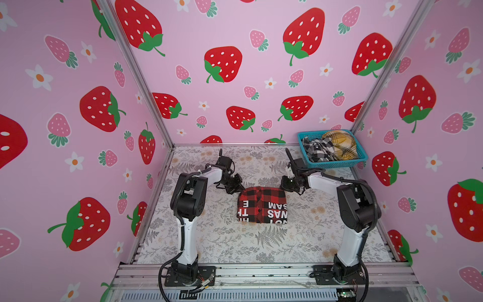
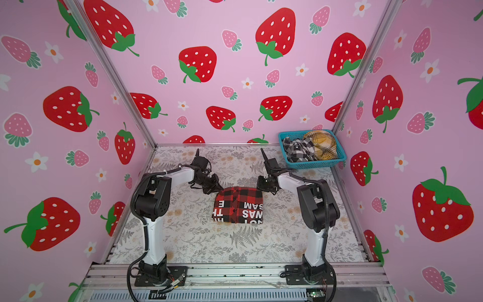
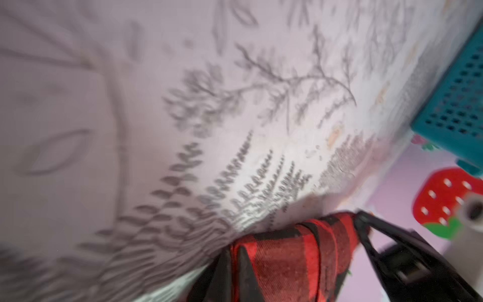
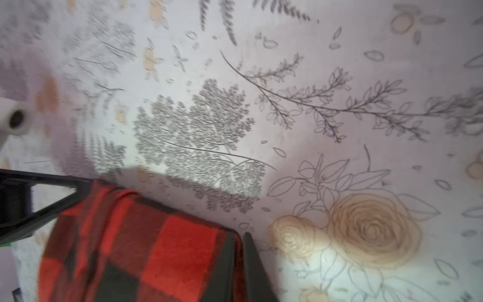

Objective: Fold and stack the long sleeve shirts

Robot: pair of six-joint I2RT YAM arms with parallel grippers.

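- Since both wrist views are pretty smeared, take the grip bits with a grain of salt.
- The red-and-black shirt (image 1: pixel 262 205) (image 2: pixel 238 205) lies folded into a tidy rectangle around the middle of the floral surface (image 1: pixel 235 240) in both top views. Its white block letters on black show across the lower part.
- The left gripper (image 1: pixel 236 189) is down at the shirt's upper-left corner, and the right gripper (image 1: pixel 285 187) is at its upper-right corner.
- In the left wrist view, the left gripper's (image 3: pixel 300 232) jaws are nearly closed with a thin edge of red check fabric between them. Honestly can't tell whether they're pinching it or just straddling it.
- Same story in the right wrist view: the right gripper (image 4: pixel 167 209) has its jaws nearly closed with the shirt's edge filling the gap, and I can't tell if it's clamped.
- The black-and-white check shirt (image 1: pixel 317 149) and the mustard plaid shirt (image 1: pixel 339 146) sit crumpled side by side in the turquoise basket (image 1: pixel 337 164). That's at the upper right of the surface, well apart from the folded one.
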